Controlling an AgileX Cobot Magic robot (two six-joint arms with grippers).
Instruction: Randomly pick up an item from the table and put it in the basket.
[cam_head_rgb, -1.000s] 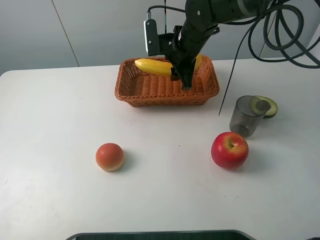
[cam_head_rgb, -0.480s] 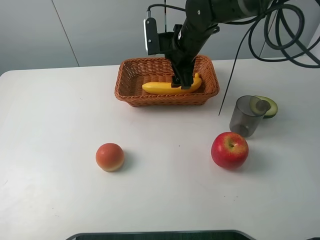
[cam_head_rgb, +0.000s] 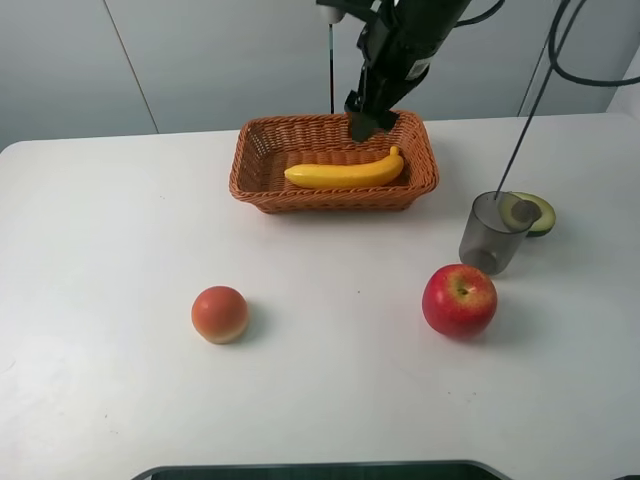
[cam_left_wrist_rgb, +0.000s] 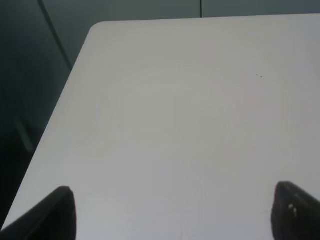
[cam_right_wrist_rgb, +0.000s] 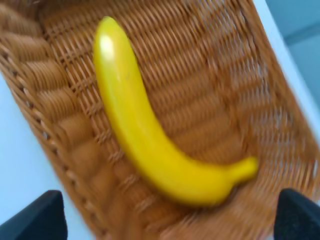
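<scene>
Holding the right gripper (cam_head_rgb: 370, 122) wide open and empty just above the basket (cam_head_rgb: 300, 196), letting the banana (cam_head_rgb: 345, 174) lie free below it, lengthwise to fit the floor.

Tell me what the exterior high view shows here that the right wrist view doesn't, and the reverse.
Only the exterior high view: the red apple, the round orange-pink fruit, the grey cup and the avocado half on the table, plus the right gripper raised above the basket's far rim. Only the right wrist view: that gripper's fingertips wide apart, gripping nothing, and the weave close up. Both: the banana lying in the basket, free of the gripper.
</scene>
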